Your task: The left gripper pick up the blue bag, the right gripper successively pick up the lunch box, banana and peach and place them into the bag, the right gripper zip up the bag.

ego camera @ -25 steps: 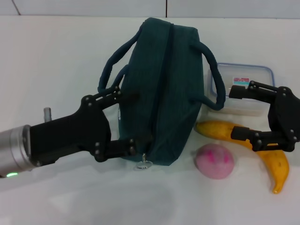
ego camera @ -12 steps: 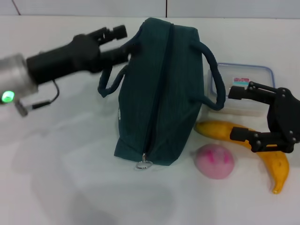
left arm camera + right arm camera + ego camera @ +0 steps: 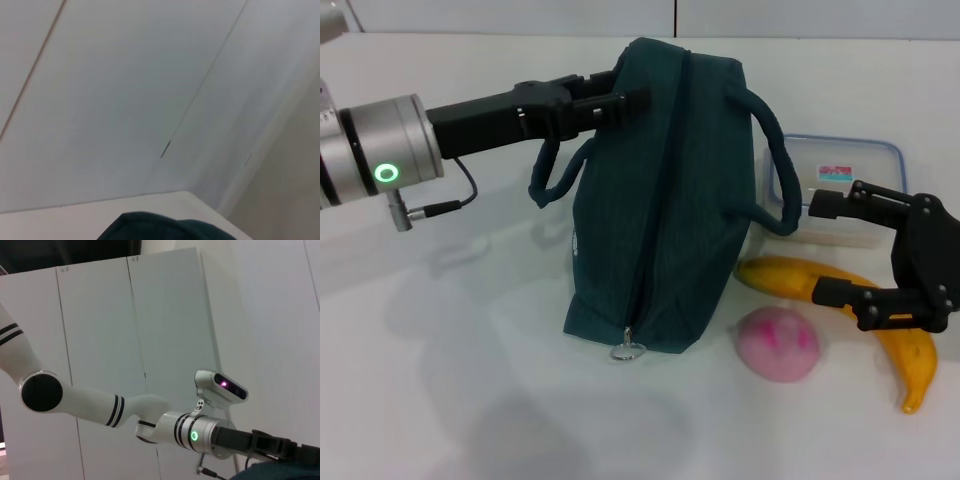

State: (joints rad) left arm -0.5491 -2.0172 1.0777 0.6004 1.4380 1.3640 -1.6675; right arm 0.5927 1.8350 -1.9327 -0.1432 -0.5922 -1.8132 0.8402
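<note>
Near the tabletop's [image 3: 440,400] far edge, the left pincer [image 3: 625,96] has swung up from the near side of the blue bag [image 3: 665,200] and now reaches in by the bag's top, close to the left-hand loop handle; whether its fingers are closed on anything I cannot tell. The bag stands mid-tabletop, zipped, unmoved. Toward the right edge, the right pincer [image 3: 830,248] has stayed open above the banana [image 3: 790,276], with the lunch box [image 3: 835,190] behind and the peach [image 3: 778,343] in front. Picking up the bag looks imminent.

Peach [image 3: 778,344] between bag [image 3: 665,195] and banana [image 3: 850,315]
</note>
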